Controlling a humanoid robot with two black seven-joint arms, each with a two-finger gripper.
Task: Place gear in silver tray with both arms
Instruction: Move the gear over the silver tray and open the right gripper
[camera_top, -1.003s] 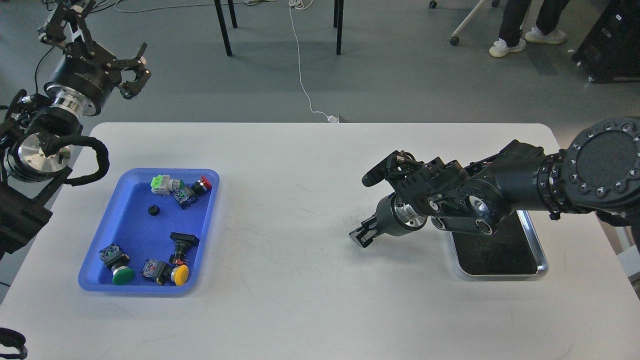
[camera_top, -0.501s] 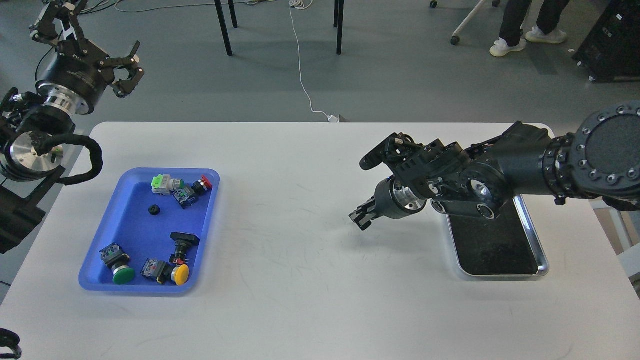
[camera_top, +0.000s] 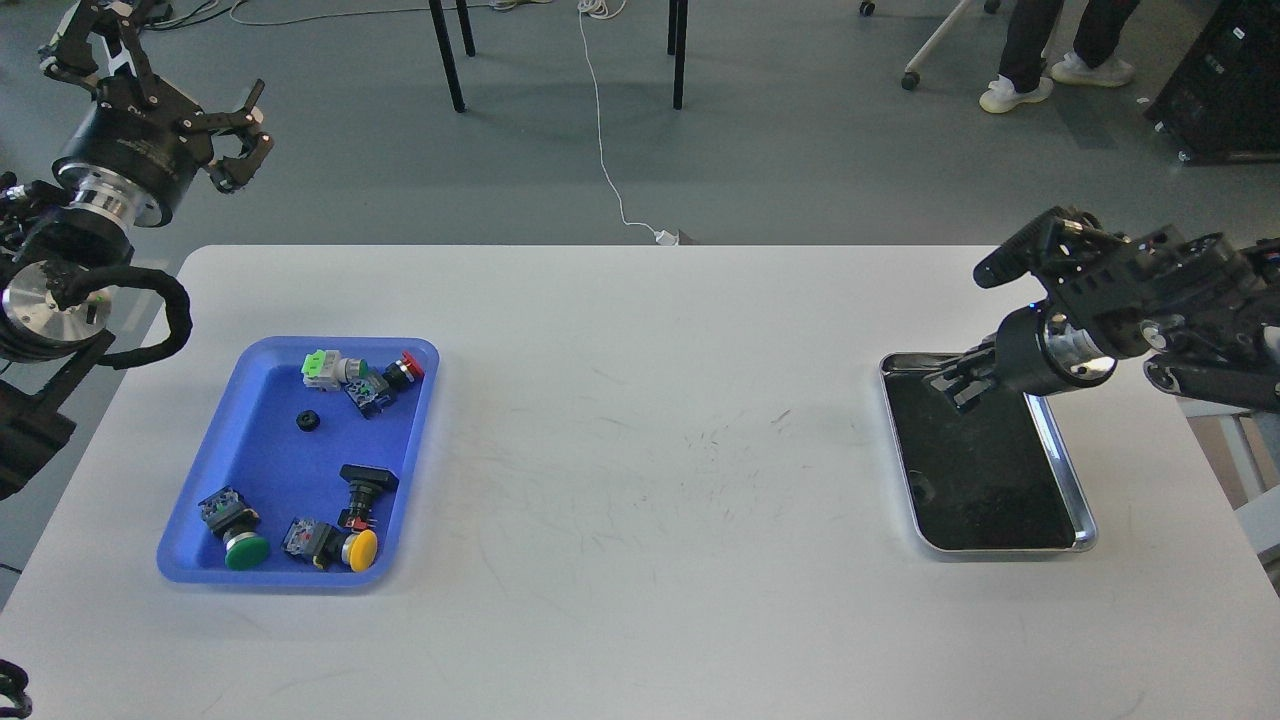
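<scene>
The silver tray (camera_top: 1000, 549) lies at the table's right, with a dark bottom. A faint round outline (camera_top: 921, 489) shows on its left side; I cannot tell what it is. A small black gear (camera_top: 307, 421) lies in the blue plastic tray (camera_top: 265, 460) at the left. My right gripper (camera_top: 955, 386) hovers over the silver tray's far left corner, pointing left; it is dark and I cannot tell its fingers apart or see anything in them. My left gripper (camera_top: 238, 140) is open and empty, raised beyond the table's far left corner.
The blue tray also holds several push-button switches with green (camera_top: 245, 550), yellow (camera_top: 361, 549) and red (camera_top: 408, 366) caps. Chair legs (camera_top: 447, 60) and a white cable (camera_top: 603, 140) are on the floor behind the table. A person's feet (camera_top: 1015, 93) are at the far right.
My right arm has swung from the table's middle to the right, and its gripper is now over the silver tray. My left gripper has drawn back a little up and left.
</scene>
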